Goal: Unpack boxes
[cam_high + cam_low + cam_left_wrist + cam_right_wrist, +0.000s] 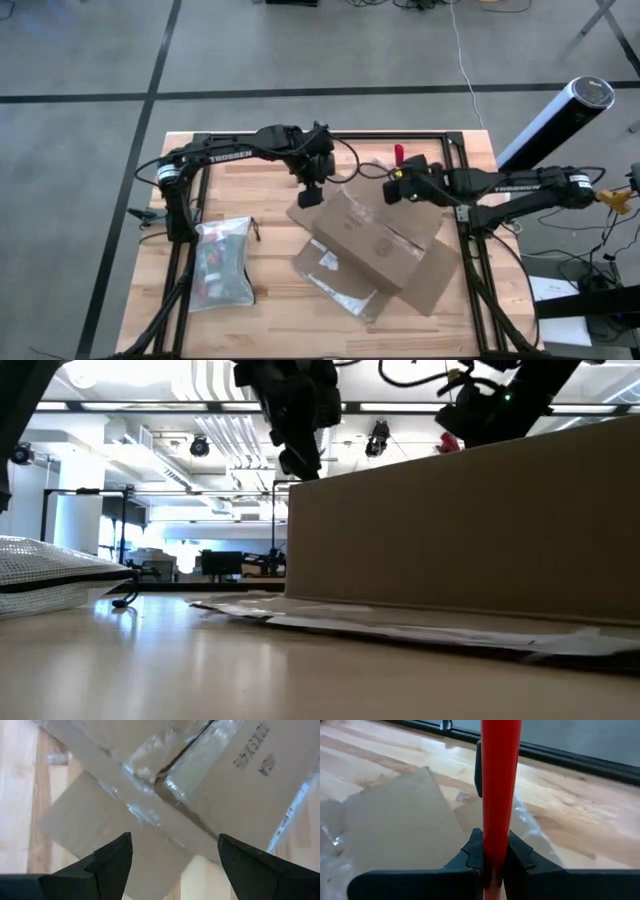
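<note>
The brown cardboard box (375,240) lies slantwise on the wooden table, right of centre, with clear tape along its seam (150,775). It fills the right of the low view (460,530). My left gripper (310,195) hangs open over the box's far left corner, its fingers (115,860) wide apart above the taped seam and touching nothing. My right gripper (395,187) hovers over the box's far edge, shut on a red utility knife (499,785). The knife's red end also shows in the high view (398,154). My right gripper pinches the red knife by one end between its two fingers. The knife stands up from the fingertips, crosswise to the fingers. It is lifted clear of the box and the table, with a dark part (478,767) on one side.
A translucent zip pouch (222,262) with items inside lies at the table's left. A flat plastic-covered sheet (335,282) lies against the box's near left side. A black frame rail (400,137) rims the table. A white cylinder (555,120) stands beyond the right edge.
</note>
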